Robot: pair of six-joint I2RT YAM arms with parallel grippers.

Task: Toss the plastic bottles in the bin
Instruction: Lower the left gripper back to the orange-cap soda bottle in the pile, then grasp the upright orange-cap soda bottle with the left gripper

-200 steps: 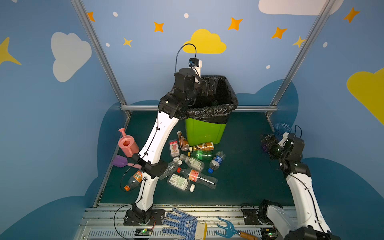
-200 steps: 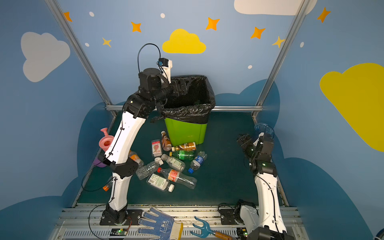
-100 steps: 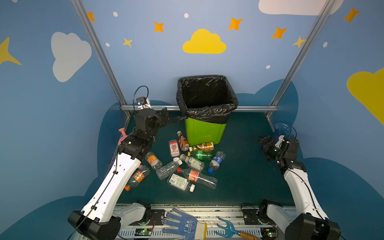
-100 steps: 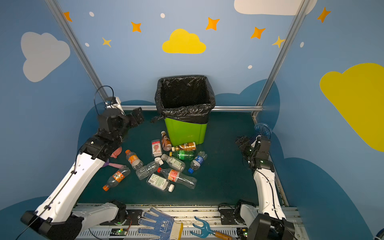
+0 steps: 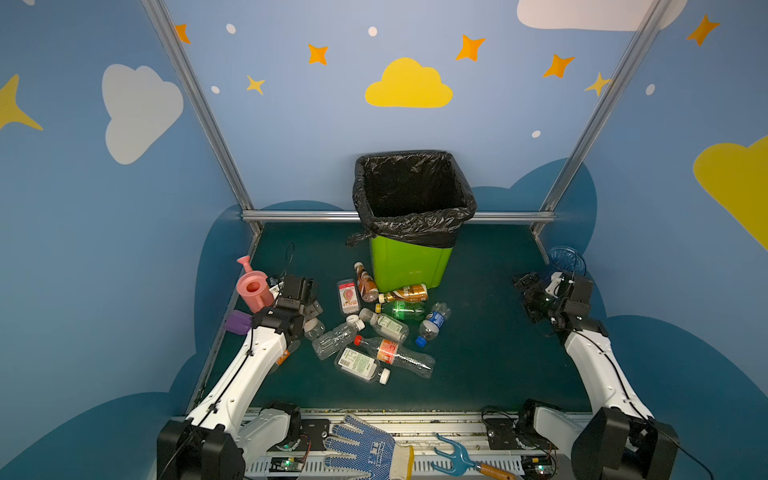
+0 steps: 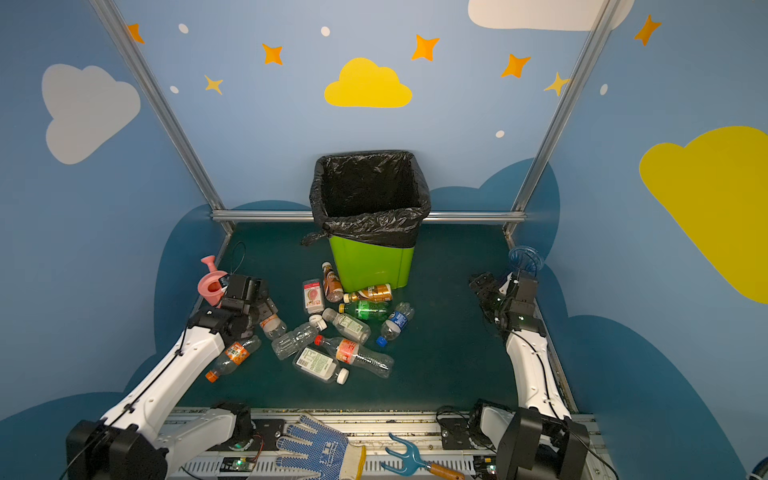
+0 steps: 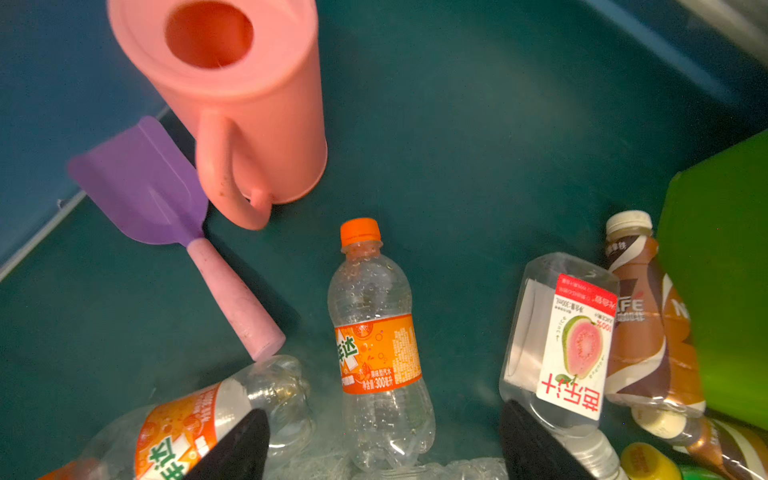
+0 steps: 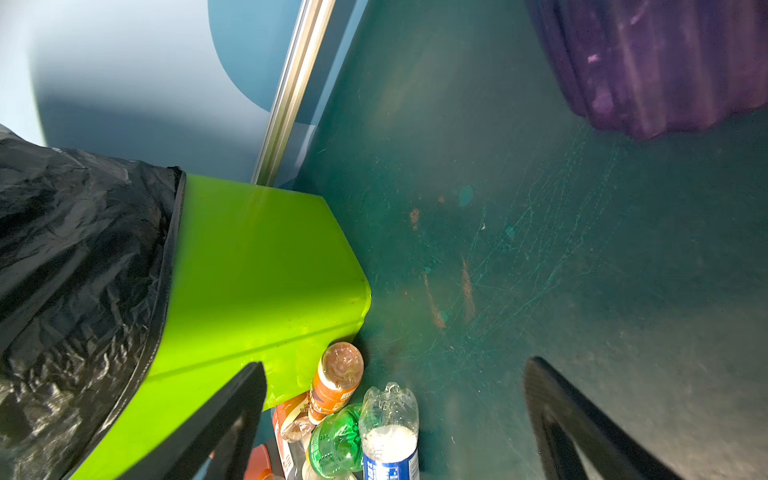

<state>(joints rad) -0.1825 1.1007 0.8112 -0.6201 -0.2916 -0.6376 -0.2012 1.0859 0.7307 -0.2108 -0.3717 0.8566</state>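
I count eleven small plastic bottles [image 6: 347, 326] lying on the dark green floor [image 6: 449, 353], all in front of the one lime-green square plastic bin [image 5: 409, 266]. The left gripper [image 7: 381, 411] is spread around an orange-capped clear bottle [image 7: 378, 357] but not gripping it. The right gripper [image 8: 395, 365] is wide apart and empty.

A robot test cell in a lab is shown, dressed like a playroom. Blue walls [image 5: 291, 137] painted with clouds and stars are held in aluminium framing [image 5: 201, 108], and a dark green mat [image 5: 490, 332] is enclosed by them. A left arm [image 5: 249, 365] at seven o'clock and a right arm [image 5: 598, 365] at five o'clock are mounted on a metal rail [image 5: 457, 420] at six o'clock, where a bare circuit board [image 5: 286, 464] is lit. The bin [image 5: 409, 266] is set at twelve o'clock.
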